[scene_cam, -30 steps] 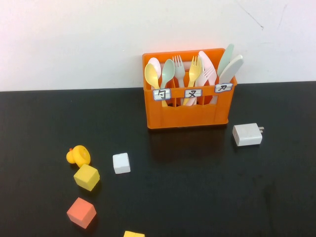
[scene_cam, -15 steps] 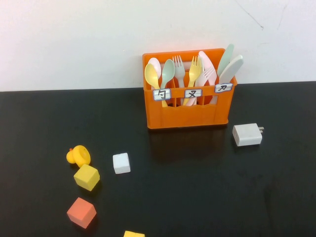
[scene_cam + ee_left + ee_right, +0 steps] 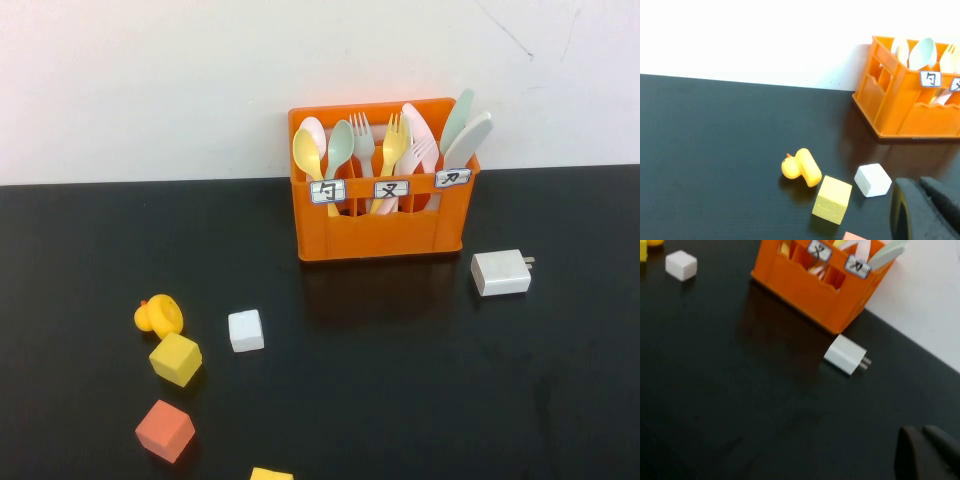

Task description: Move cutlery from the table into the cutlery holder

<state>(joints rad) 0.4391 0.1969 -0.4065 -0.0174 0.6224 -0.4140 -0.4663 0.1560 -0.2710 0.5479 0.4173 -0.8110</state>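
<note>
Nothing on the table [image 3: 400,400] has shifted over the last second: every object sits where it did, and neither arm enters the high view. The cutlery holder [image 3: 380,225] stands at the far side, right of centre, against the white wall, and all visible cutlery [image 3: 385,140] stands upright in its compartments: a yellow spoon [image 3: 307,155] on the left, forks in the middle, knife-like pieces on the right. No fork or spoon lies loose on the tabletop. What remains there is not cutlery: a white charger block [image 3: 500,272] just right of the holder, a white cube [image 3: 245,330], a yellow duck [image 3: 158,316], a yellow cube [image 3: 175,359] and an orange-pink cube [image 3: 164,430] at the near left. The left gripper [image 3: 925,210] hangs high above the table, closed and empty; the right gripper [image 3: 925,452] hovers over bare table nearer than the charger, likewise closed and empty. Judgement: the task appears complete, both arms withdrawn, the left idle and the right still moving.
</note>
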